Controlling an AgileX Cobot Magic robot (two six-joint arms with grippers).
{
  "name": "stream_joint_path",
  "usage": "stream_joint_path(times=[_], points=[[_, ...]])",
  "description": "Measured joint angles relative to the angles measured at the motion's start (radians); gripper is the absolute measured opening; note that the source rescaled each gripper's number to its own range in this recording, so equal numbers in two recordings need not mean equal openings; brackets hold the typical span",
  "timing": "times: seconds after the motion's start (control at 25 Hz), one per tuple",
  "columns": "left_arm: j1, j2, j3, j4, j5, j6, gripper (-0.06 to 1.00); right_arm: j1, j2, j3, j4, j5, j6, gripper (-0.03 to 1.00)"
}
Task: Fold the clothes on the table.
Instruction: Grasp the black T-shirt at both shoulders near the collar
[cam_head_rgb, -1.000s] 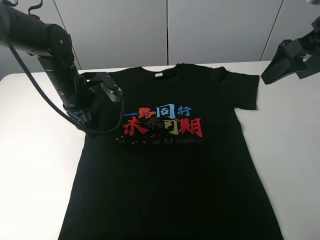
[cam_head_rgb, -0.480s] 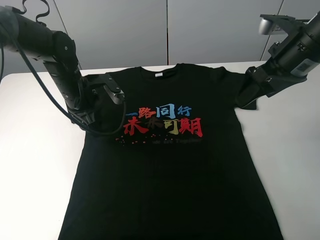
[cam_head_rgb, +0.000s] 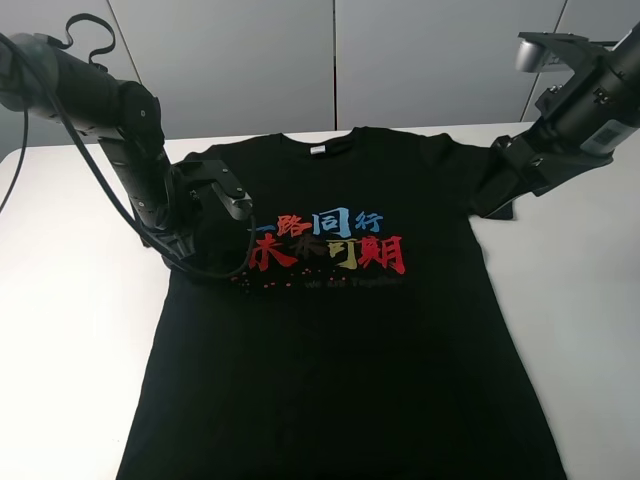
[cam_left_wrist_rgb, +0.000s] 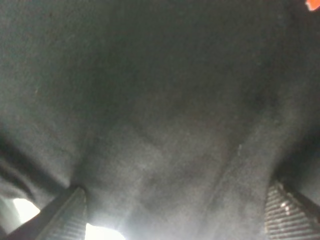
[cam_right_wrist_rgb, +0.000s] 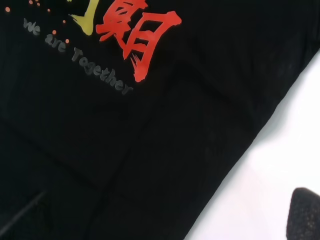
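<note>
The clothes are one black T-shirt (cam_head_rgb: 340, 340) lying flat, front up, on the white table (cam_head_rgb: 70, 330), with red, blue and yellow characters (cam_head_rgb: 325, 245) across the chest. My left gripper (cam_head_rgb: 200, 225) is down at the shirt's left sleeve. In the left wrist view its fingertips (cam_left_wrist_rgb: 67, 217) stand wide apart, open, with black cloth (cam_left_wrist_rgb: 160, 110) close beneath. My right gripper (cam_head_rgb: 495, 190) hovers at the right sleeve. One of its fingertips (cam_right_wrist_rgb: 305, 215) shows over the white table, the shirt's side hem (cam_right_wrist_rgb: 165, 150) lies beside it, and nothing is held.
Grey wall panels (cam_head_rgb: 330, 60) stand behind the table. White tabletop (cam_head_rgb: 590, 300) shows to the left and right of the shirt. The left arm's black cable (cam_head_rgb: 110, 200) loops down beside the left sleeve.
The right arm has swung in from the far right and come down over the right sleeve. The left arm has shifted slightly toward the shirt. The shirt has not moved.
</note>
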Motion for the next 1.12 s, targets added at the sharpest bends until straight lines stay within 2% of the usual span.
stream_joint_path(times=[0.24, 0.32, 0.44, 0.8, 0.88, 1.12], points=[[0.0, 0.002, -0.002, 0.006, 0.0, 0.0, 0.94, 0.0, 0.0, 0.0, 0.0, 0.0, 0.0, 1.0], [0.0, 0.002, -0.002, 0.008, -0.002, 0.0, 0.91, 0.0, 0.0, 0.0, 0.0, 0.0, 0.0, 1.0], [0.0, 0.004, -0.002, 0.02, -0.014, 0.0, 0.77, 0.0, 0.0, 0.0, 0.0, 0.0, 0.0, 1.0], [0.0, 0.006, -0.004, 0.037, -0.023, 0.0, 0.06, 0.0, 0.0, 0.0, 0.0, -0.002, -0.003, 1.0], [0.0, 0.006, -0.004, 0.037, -0.021, 0.005, 0.01, 0.0, 0.0, 0.0, 0.0, -0.002, -0.003, 1.0], [0.0, 0.006, -0.004, 0.037, -0.013, 0.026, 0.0, 0.0, 0.006, -0.001, 0.0, -0.02, -0.018, 1.0]])
